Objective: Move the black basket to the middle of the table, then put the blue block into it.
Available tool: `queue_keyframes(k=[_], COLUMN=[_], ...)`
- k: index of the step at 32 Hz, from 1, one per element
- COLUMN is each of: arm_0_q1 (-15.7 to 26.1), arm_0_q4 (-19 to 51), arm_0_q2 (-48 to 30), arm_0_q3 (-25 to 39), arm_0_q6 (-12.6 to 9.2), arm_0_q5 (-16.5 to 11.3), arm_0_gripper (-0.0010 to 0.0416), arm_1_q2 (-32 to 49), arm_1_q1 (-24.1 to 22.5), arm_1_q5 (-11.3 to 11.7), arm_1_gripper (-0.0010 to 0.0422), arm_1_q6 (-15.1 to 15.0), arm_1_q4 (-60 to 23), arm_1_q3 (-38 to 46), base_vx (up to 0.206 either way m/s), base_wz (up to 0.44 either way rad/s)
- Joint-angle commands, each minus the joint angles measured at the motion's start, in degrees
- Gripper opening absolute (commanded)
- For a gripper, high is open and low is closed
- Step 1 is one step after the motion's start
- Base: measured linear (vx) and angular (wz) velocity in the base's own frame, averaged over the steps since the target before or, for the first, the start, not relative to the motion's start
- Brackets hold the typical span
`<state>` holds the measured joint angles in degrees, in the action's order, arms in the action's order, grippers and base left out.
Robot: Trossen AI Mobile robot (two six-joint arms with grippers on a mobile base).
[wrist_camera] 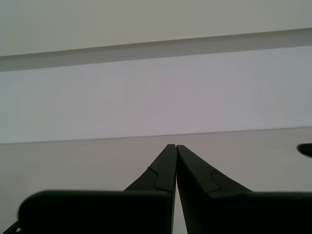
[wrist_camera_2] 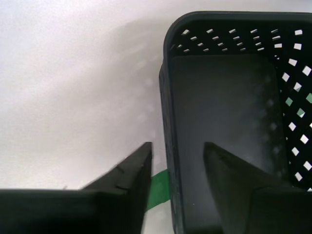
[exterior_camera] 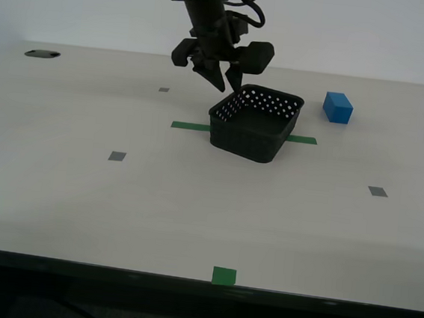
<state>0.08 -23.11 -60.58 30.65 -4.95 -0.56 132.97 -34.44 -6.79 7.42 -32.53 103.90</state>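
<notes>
The black basket is located near the centre of the table, slightly toward the far side, resting over a green tape strip whose ends are seen at its 9 o'clock and 3 o'clock sides. The basket is upright and its interior is seen to hold nothing. The blue block is placed on the tabletop at about 2 o'clock from the basket, near it but apart.

My second gripper is positioned above the basket's far corner at the 10 o'clock side, not touching it. In the second wrist view, my second gripper is seen with its fingers spread moderately, straddling the basket wall: one finger over the table, the other over the basket interior. Nothing is held.

My first gripper is seen only in the first wrist view, its fingertips pressed together with nothing between them.

Small grey squares are marked on the table, and a green tape square is fixed at the near edge, at 6 o'clock.
</notes>
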Motion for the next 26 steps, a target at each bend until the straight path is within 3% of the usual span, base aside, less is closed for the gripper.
queue_keyframes(k=[1, 7, 11, 13, 17, 18, 20, 22, 24, 26], arm_0_q1=[-0.02, 0.2, 0.52, 0.72, 0.76, 0.85, 1.16, 1.55, 2.29, 2.73], arm_0_q4=[0.79, 4.35, 13.46, 17.75, 30.21, 34.38, 36.06, 40.09, 44.04, 46.66], arm_0_q2=[0.0, -2.86, -9.64, -12.83, -21.09, -25.33, -28.28, -32.81, -37.88, -41.42], arm_0_q3=[0.04, 1.07, 9.18, 13.53, 25.49, 31.08, 34.56, 39.58, 44.7, 48.0], arm_0_q6=[0.07, 0.07, 0.72, 0.74, 1.07, 1.07, 1.05, 1.09, 1.09, 1.07], arm_0_q5=[-0.04, -1.2, -5.44, -5.6, -5.66, -7.28, -8.83, -8.96, -9.01, -9.01], arm_0_gripper=[0.0002, 0.0002, 0.0003, 0.0008, 0.0065, 0.0109, 0.0138, 0.0175, 0.0212, 0.0236], arm_1_q2=[-0.17, -0.24, -0.24, -0.24, -0.24, -0.24, -0.24, -0.24, -0.31, -0.35], arm_1_q1=[0.04, 1.97, 4.28, 5.2, 6.93, 7.63, 8.17, 8.72, 9.62, 10.54], arm_1_q5=[0.42, 1.05, 1.99, 1.97, 2.03, 2.1, 2.25, 4.96, 9.88, 12.48], arm_1_gripper=[0.0195, 0.019, 0.0151, 0.0136, 0.0104, 0.009, 0.0082, 0.007, 0.0052, 0.0032], arm_1_q6=[0.2, -0.5, -2.56, -3.54, -5.62, -5.97, -6.01, -6.95, -9.31, -10.56], arm_1_q4=[0.2, -7.45, -11.67, -13.62, -16.83, -17.97, -18.71, -18.86, -19.1, -19.69], arm_1_q3=[0.44, 9.99, 17.92, 20.24, 22.49, 22.53, 22.53, 22.53, 22.56, 22.56], base_vx=[0.0, 0.0, 0.0, 0.0, 0.0, 0.0, 0.0, 0.0, 0.0, 0.0], base_wz=[0.0, 0.0, 0.0, 0.0, 0.0, 0.0, 0.0, 0.0, 0.0, 0.0])
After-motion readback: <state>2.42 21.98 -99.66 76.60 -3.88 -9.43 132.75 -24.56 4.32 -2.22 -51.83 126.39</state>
